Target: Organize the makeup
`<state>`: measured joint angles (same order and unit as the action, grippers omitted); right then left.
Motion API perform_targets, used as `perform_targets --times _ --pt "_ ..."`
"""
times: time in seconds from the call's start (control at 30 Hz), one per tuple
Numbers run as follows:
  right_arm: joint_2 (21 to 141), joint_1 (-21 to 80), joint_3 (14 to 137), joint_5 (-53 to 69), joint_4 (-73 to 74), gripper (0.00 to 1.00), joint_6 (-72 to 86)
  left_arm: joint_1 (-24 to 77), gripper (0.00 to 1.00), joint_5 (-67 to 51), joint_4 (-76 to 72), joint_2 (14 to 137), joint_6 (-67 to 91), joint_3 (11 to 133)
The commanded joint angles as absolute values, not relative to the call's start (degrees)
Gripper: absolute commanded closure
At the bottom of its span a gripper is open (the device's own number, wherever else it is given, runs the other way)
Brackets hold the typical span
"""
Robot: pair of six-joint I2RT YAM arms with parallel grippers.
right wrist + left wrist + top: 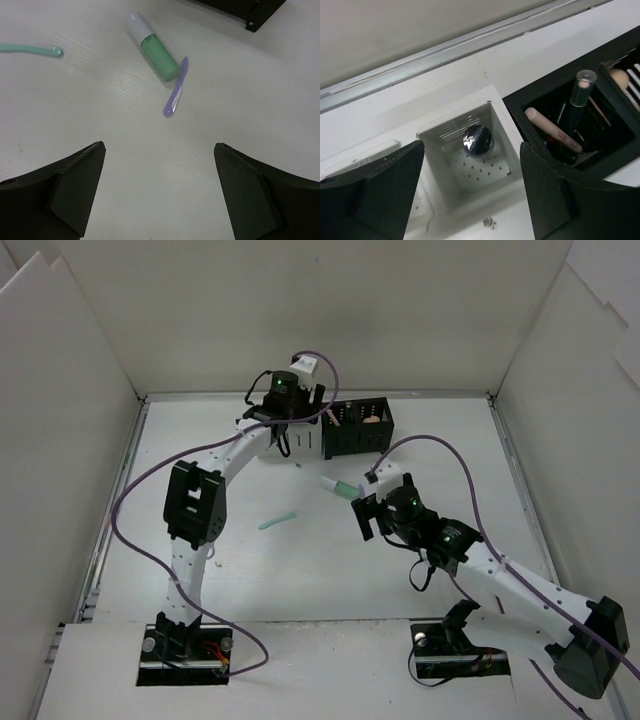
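two grippers stand spread and empty: the left gripper (470, 180) hangs over the white box (455, 120) at the far side, with the black box (345, 445) just to its right. loose on the bench (250, 100) lie a mint stick (30, 48), then the mint-green tube (155, 49) with a purple stick (176, 89) against its base. the tube lies just ahead of the right gripper (160, 200), a little left of centre, slanting from cap far-left to base near-right, so the right arm is nearer and likely must turn its wrist to close across it.

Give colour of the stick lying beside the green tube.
Light purple: the stick shows best in right wrist view.
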<state>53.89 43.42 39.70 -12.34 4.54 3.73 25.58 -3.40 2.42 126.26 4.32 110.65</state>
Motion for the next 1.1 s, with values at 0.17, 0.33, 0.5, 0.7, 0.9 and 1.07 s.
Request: perform_targets --times 0.17,0.33,0.5,0.7,0.9,1.07 --pt "71.26 42.01 48.33 -6.60 0.97 0.12 -2.80 24.79 0.08 -1.41 14.46 102.95 13.00 108.81" --pt "83.11 36.92 54.21 -0.44 0.36 0.13 -6.06 23.47 0.01 -0.35 25.39 91.88 20.55 103.04" --pt "92.54 31.04 60.46 8.68 0.44 0.17 -8.61 21.80 0.01 -0.26 31.28 81.14 26.27 92.39" --pt "100.45 28.39 68.02 13.53 1.05 0.19 -10.11 21.27 0.01 -5.79 30.24 66.81 29.88 75.87" --pt "106.60 28.12 74.26 16.08 4.91 0.19 -10.72 21.27 0.01 -10.10 33.64 56.71 29.18 65.66" --pt "109.59 28.12 75.93 18.11 6.59 0.22 -10.11 21.27 0.01 -9.40 38.40 51.52 26.81 62.76"
